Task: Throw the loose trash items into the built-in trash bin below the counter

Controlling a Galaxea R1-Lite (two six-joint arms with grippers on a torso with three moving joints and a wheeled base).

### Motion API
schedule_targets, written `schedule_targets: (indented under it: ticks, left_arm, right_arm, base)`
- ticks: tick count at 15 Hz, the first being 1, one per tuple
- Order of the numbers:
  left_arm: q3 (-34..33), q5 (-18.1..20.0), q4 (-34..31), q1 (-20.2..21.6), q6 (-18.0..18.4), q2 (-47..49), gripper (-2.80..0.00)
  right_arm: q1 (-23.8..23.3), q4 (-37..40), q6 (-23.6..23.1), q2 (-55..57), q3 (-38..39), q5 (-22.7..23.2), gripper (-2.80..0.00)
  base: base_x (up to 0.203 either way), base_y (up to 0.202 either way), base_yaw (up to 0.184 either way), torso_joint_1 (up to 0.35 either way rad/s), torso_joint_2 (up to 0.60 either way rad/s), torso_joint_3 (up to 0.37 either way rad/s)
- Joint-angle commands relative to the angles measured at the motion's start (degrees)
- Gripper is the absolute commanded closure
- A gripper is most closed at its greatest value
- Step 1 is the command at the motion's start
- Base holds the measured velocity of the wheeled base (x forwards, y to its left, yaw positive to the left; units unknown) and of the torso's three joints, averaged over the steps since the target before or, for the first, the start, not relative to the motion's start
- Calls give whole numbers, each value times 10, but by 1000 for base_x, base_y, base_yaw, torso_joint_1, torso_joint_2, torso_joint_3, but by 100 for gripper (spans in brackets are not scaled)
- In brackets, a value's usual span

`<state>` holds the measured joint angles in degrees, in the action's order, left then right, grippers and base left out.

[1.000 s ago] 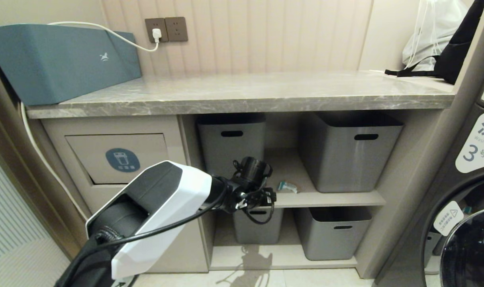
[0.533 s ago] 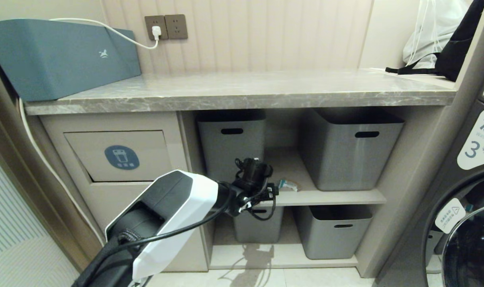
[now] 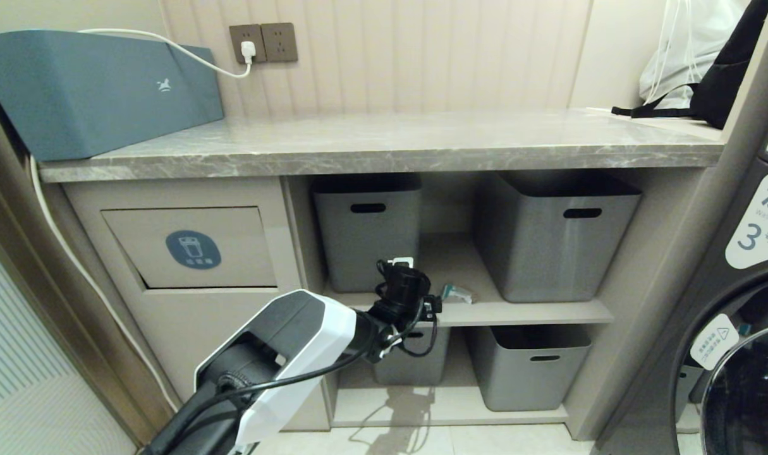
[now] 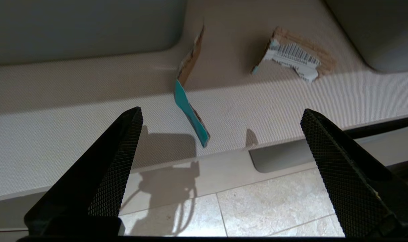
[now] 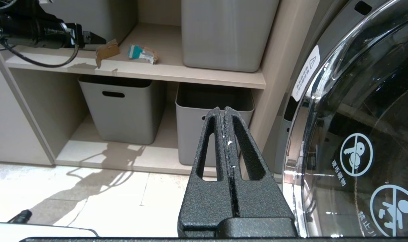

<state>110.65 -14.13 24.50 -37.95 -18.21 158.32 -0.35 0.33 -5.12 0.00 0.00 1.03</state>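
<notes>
While the marble-look grey counter (image 3: pixel 384 142) carries no trash that can be seen, two loose scraps lie on the beige middle shelf (image 3: pixel 523 311) beneath it, between the grey plastic tubs (image 3: pixel 557 237). One is a torn brown cardboard strip with a teal face (image 4: pixel 189 101), standing on edge near the shelf's front lip; the other is a crumpled brown scrap with a white barcode label and a teal corner (image 4: pixel 292 57), further back. The left gripper (image 4: pixel 220 134) is spread wide and holds nothing, poised just in front of the shelf with the teal-faced strip between its fingers (image 4: pixel 116 154) in line of sight, not touching it. The right gripper (image 5: pixel 225 116) is clamped shut on nothing, parked low near the washing machine door (image 5: pixel 358 134).

The built-in trash bin (image 3: pixel 194 248), a beige tilting flap with a round blue bin sticker, sits closed at the left under the counter. Judging from this, at least these two pieces are left to pick up and carry over to the flap; how much is already inside cannot be told.
</notes>
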Motion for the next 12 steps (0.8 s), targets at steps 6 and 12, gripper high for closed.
schedule_targets:
  ticks: [6, 12]
  left_arm:
    - [-152, 9, 0, 0, 40, -131, -280]
    - [-519, 70, 3, 1, 37, -437, -280]
  right_arm:
    - [0, -1, -2, 1, 0, 2, 0]
    - [0, 0, 1, 1, 0, 1, 0]
  base:
    - [0, 0, 0, 0, 0, 0]
    - [0, 0, 0, 0, 0, 0]
